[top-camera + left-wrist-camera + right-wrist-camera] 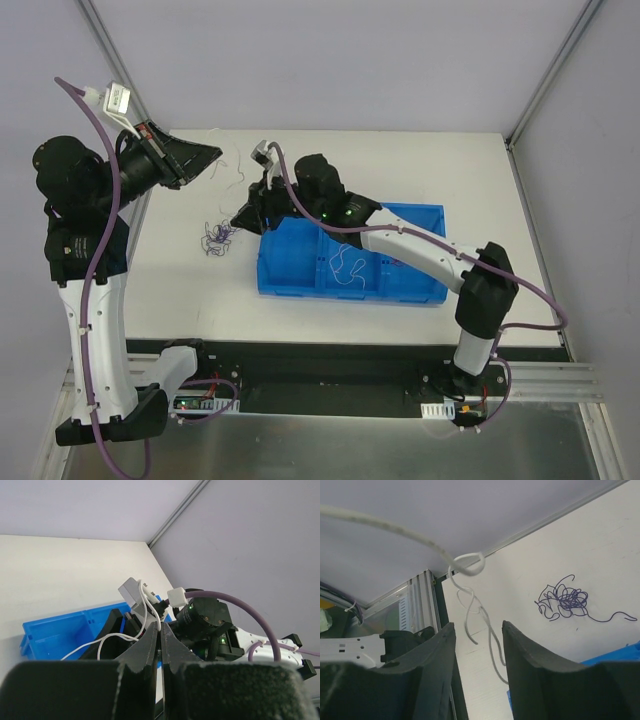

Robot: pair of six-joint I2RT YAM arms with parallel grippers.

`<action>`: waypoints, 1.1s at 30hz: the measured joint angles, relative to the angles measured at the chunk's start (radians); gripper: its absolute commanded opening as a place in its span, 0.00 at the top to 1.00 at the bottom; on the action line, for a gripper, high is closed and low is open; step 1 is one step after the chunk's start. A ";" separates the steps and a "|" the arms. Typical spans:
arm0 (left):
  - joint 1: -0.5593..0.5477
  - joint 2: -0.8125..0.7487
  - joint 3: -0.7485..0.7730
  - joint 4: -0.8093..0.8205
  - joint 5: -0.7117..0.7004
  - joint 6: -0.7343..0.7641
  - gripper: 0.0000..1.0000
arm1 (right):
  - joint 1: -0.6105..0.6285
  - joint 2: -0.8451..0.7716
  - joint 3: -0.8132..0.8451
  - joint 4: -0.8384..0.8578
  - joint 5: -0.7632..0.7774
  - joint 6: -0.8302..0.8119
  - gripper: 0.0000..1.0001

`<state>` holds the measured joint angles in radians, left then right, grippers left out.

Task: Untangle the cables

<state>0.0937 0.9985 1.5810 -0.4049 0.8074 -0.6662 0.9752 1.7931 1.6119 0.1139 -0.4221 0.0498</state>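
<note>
The cables are hair-thin, light and limp. They will likely carry no push, follow any pull, and snag where loops cross, so each is best pinched at a free end or a plain stretch rather than in the clump. The white cable (470, 562) hangs in the air: in the right wrist view it slants down from the upper left to a small closed loop, then drops in loose curls, so its long axis runs nearly upright. Its lower part dangles in the gap of the right hand (478, 630), whose fingers stand spread and grip nothing. The left hand (160, 645), raised at the far left, has its fingers pressed together. The pinch itself is not visible, but the strand rising that way suggests it holds the white cable's upper end. The purple knot (565, 600) lies on the worktop (180, 290) just left of the bin (420, 215), a flat scribble with one tail straying toward the bin. That tail looks the likeliest place to take hold. Another pale strand (345, 265) lies curled in the bin.
</note>
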 measured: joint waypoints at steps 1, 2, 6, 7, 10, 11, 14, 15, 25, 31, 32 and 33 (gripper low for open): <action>0.000 0.000 0.000 0.000 0.000 0.000 1.00 | 0.000 0.003 0.000 -0.002 0.000 0.000 0.46; 0.000 0.000 0.000 0.000 0.001 0.000 1.00 | 0.000 0.004 0.000 -0.004 0.001 0.000 0.43; 0.000 0.000 0.000 0.000 0.002 0.000 1.00 | 0.003 0.003 0.000 -0.023 0.026 -0.015 0.36; 0.000 0.000 0.000 0.000 0.002 0.000 1.00 | 0.003 0.002 0.000 -0.031 0.036 -0.021 0.35; 0.000 0.000 0.000 0.000 0.002 0.000 1.00 | 0.005 -0.019 -0.006 -0.074 0.077 -0.051 0.33; 0.000 0.000 0.000 0.000 0.002 0.000 1.00 | 0.005 -0.031 -0.011 -0.082 0.082 -0.057 0.32; 0.000 0.000 0.000 0.000 0.001 0.000 1.00 | 0.005 -0.090 -0.027 -0.096 0.098 -0.071 0.30; 0.000 -0.002 -0.002 0.000 0.000 0.000 1.00 | 0.005 -0.111 -0.032 -0.096 0.101 -0.075 0.30; 0.000 -0.004 -0.009 0.000 0.000 0.000 1.00 | 0.011 -0.174 -0.040 -0.078 0.098 -0.083 0.46; 0.000 -0.005 -0.009 0.000 0.000 0.000 1.00 | 0.029 -0.098 -0.034 -0.072 0.076 -0.070 0.48; 0.000 -0.005 -0.009 0.000 0.000 0.000 1.00 | 0.031 -0.089 -0.034 -0.072 0.076 -0.069 0.48; 0.000 -0.006 -0.009 0.000 0.000 0.000 1.00 | 0.034 -0.077 -0.033 -0.072 0.075 -0.069 0.48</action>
<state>0.0937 0.9928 1.5723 -0.4049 0.8074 -0.6662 1.0092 1.7157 1.5787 0.0422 -0.3473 -0.0189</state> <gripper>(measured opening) 0.006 0.526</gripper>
